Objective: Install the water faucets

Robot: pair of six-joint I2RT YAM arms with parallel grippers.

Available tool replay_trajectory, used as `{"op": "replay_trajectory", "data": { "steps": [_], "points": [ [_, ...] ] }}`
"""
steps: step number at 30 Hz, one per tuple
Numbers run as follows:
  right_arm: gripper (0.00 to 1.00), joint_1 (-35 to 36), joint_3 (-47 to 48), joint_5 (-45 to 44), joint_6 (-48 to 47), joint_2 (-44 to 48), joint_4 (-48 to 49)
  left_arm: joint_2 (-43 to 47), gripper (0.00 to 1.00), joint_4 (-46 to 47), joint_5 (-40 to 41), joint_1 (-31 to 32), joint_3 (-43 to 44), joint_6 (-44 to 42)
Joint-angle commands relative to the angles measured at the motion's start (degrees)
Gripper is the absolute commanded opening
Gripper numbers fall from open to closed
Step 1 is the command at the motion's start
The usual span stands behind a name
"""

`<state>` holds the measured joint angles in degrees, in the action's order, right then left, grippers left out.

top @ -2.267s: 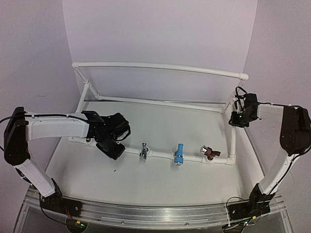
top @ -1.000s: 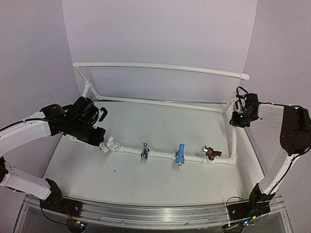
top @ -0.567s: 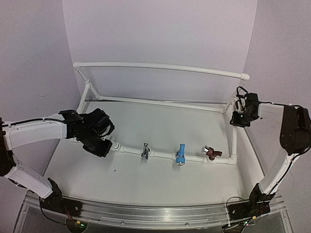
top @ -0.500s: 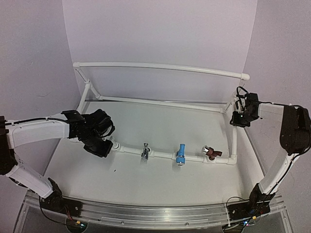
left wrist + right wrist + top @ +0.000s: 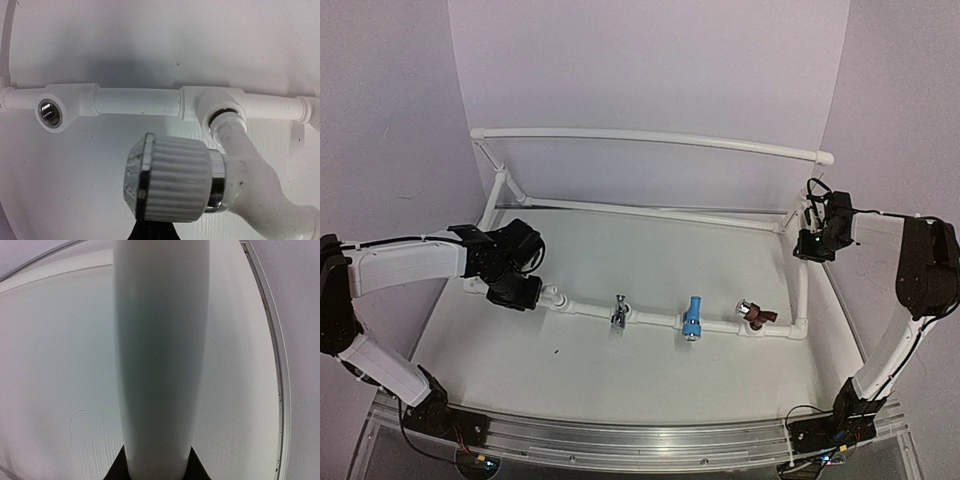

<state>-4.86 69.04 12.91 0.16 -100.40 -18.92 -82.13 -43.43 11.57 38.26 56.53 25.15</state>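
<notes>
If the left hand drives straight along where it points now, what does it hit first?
The white plastic faucet, at its ribbed knob, directly ahead of the shut left hand. The white PVC pipe frame lies beyond. The gap to the knob is unclear.

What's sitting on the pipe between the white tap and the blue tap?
The chrome tap sits between the white tap and the blue tap, seen in the top view.

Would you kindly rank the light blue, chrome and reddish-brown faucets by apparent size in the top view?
1. light blue faucet, the bulkiest of the three.
2. reddish-brown faucet and chrome faucet: too alike to rank; both look small here.
</notes>
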Motion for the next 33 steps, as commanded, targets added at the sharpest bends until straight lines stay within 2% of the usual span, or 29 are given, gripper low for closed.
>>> {"op": "replay_trajectory", "data": {
  "steps": [1, 6, 16, 19, 26, 33],
  "points": [
    [0.0, -1.1, 1.7, -2.7, -5.1, -0.7, -1.9, -0.6, 0.0, 6.5, 1.6, -1.1, 2.6, -3.0],
    [0.0, -1.1, 0.9, -2.7, -5.5, -0.1, -1.9, -4.3, 0.0, 6.7, 2.0, -2.0, 8.0, -5.2],
    [0.0, -1.1, 0.2, -2.1, -6.1, 0.2, -1.9, -9.8, 0.0, 8.3, -4.9, -1.9, 15.7, -9.1],
    [0.0, -1.1, 0.1, -1.9, -6.1, 0.1, -1.9, -10.5, 0.0, 7.5, -7.3, -0.3, 16.7, -11.2],
    [0.0, -1.1, 0.1, -1.6, -5.9, -0.4, -1.9, -11.9, 0.0, 5.0, -6.6, 6.7, 16.9, -13.1],
    [0.0, -1.2, 0.4, -2.3, -6.1, 0.0, -1.9, -8.9, 0.0, 0.4, -4.1, 8.4, 11.6, -10.3]
  ]
}}
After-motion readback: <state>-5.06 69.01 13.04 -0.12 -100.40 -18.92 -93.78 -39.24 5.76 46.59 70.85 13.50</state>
